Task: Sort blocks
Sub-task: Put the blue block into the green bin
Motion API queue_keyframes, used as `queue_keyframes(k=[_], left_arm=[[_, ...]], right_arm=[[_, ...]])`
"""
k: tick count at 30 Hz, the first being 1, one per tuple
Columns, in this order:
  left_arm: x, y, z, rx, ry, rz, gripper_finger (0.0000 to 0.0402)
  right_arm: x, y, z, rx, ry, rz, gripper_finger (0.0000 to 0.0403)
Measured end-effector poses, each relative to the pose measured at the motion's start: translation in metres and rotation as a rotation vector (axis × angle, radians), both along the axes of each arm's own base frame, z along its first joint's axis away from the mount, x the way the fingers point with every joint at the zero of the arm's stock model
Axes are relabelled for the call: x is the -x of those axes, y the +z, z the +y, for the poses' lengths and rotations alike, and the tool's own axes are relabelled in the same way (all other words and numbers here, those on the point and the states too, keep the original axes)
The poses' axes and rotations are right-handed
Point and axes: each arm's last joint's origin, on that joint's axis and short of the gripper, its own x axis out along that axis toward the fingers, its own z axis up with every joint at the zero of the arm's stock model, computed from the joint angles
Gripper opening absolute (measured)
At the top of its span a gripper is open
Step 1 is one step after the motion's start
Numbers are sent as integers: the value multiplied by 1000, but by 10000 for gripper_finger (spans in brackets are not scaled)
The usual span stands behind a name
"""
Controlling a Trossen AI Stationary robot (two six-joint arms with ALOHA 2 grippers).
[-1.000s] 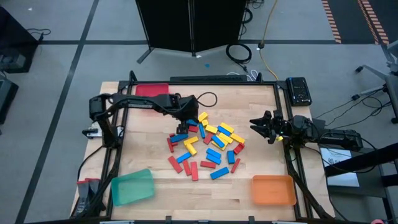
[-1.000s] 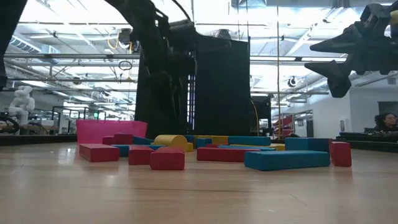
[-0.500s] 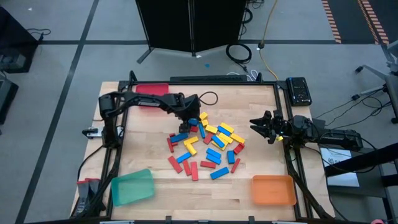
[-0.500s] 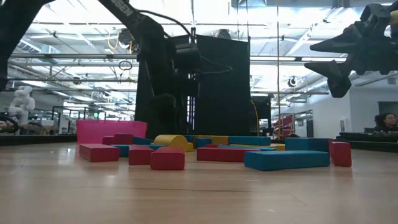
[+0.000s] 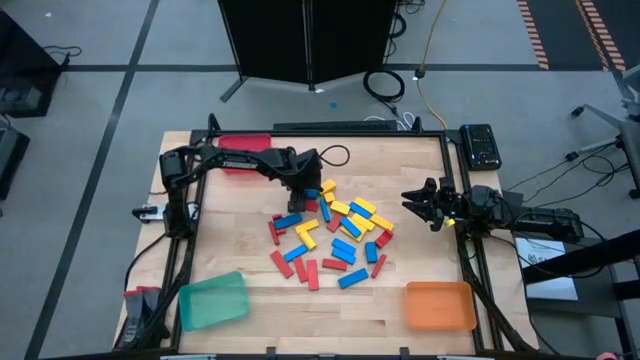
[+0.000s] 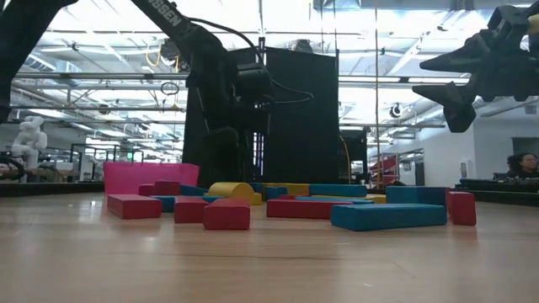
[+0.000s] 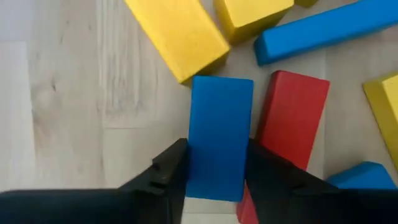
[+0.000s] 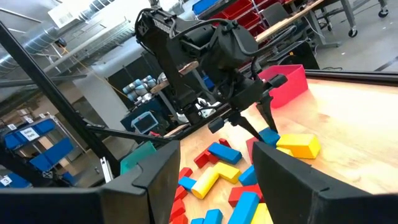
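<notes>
Red, blue and yellow blocks [image 5: 330, 230] lie scattered flat on the wooden table [image 5: 400, 160], in its middle. At the pile's far left edge, my left gripper [image 5: 306, 192] points steeply down and is shut on a blue block [image 7: 221, 124] lying flat on the wood. A red block [image 7: 292, 118] lies right beside it, and a yellow block [image 7: 177, 34] lies just beyond. My right gripper [image 5: 415, 200] hovers level and open at the table's right side, well above the wood, with nothing between its fingers [image 8: 155, 180]. My left gripper [image 7: 217, 165] pinches the blue block by its two long sides [image 7: 194, 155], near one short end. It comes from above, pointing steeply down. One finger [image 7: 264, 174] stands in the gap between the blue and the red block. The block lies flat on the table.
A red tray [image 5: 245, 145] stands at the far left, a green tray [image 5: 212, 300] at the near left corner and an orange tray [image 5: 438, 304] at the near right corner. Bare wood lies between the pile and the trays. A person [image 6: 522, 164] sits in the room behind.
My left gripper has come down onto the far left edge of the pile, shifting slightly toward the table's right. The blocks lie where they were. My right arm has kept still.
</notes>
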Motion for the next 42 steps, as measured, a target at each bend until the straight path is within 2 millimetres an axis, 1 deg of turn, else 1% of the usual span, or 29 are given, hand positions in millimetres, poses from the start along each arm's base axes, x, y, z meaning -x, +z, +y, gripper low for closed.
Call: queue_keyframes(k=[5,9,12,14,16,19,23,25,28,30,33,37,42], left_arm=[[1,3,0,-14,40,2,126],[4,19,0,-27,68,-40,126],[7,41,-1,-60,102,-74,126],[11,62,-3,-59,133,-100,126],[20,87,-9,-39,168,-112,126],[37,123,-33,20,192,-122,126],[67,164,-79,134,255,-178,126],[84,180,-106,193,290,-197,126],[107,194,-143,235,378,-212,126],[121,198,-164,220,460,-212,126],[138,195,-193,196,569,-180,126],[153,176,-227,189,728,-103,126],[163,146,-266,216,942,-50,126]], right_arm=[[0,0,0,0,0,0,199],[0,0,0,0,-3,1,199],[0,0,0,0,-4,2,199],[0,-1,0,-1,-5,7,199],[0,-2,0,-2,-5,19,199],[0,-4,0,-5,-5,43,199],[0,-5,0,-5,-7,48,199],[0,-4,0,-5,-8,47,199],[0,-4,0,-5,-8,47,199],[0,-4,0,-5,-8,48,199],[0,-4,0,-5,-11,48,199],[0,-4,-2,-26,-54,37,199],[0,-4,-2,-63,-54,31,199]])
